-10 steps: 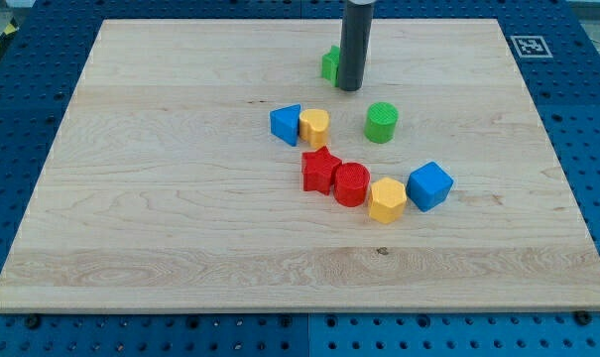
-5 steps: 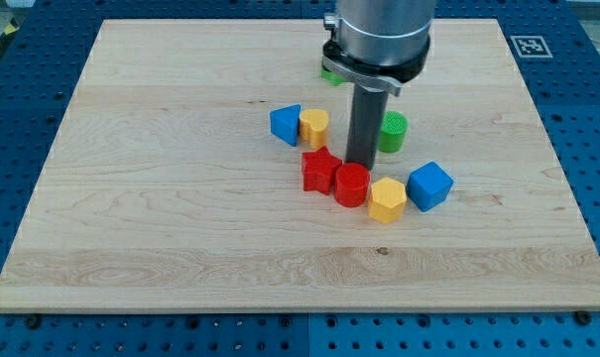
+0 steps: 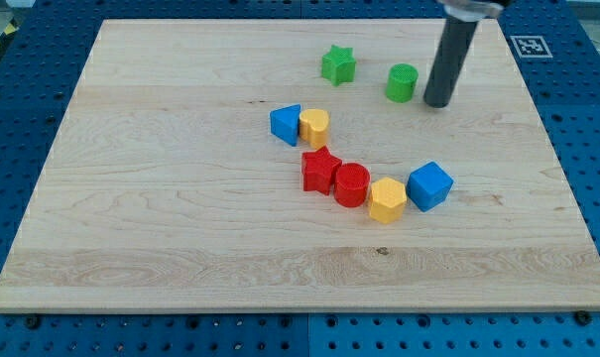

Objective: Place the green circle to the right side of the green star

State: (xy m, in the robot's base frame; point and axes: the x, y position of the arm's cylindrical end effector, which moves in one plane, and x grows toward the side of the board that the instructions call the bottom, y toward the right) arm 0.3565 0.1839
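The green circle (image 3: 402, 83) stands near the view's top, to the right of the green star (image 3: 337, 64) with a gap between them. My tip (image 3: 437, 102) rests on the board just right of the green circle, close to it; whether they touch I cannot tell. The dark rod rises from the tip toward the view's top right.
A blue triangle (image 3: 286, 124) and a yellow block (image 3: 314, 126) sit side by side at mid-board. Below them runs a row: red star (image 3: 320, 170), red circle (image 3: 351, 184), yellow block (image 3: 387, 199), blue cube (image 3: 429, 185). The wooden board (image 3: 180, 218) lies on a blue pegboard.
The green circle has moved up and slightly right, from mid-board to beside the green star. My tip moved from above the red circle to the right of the green circle.
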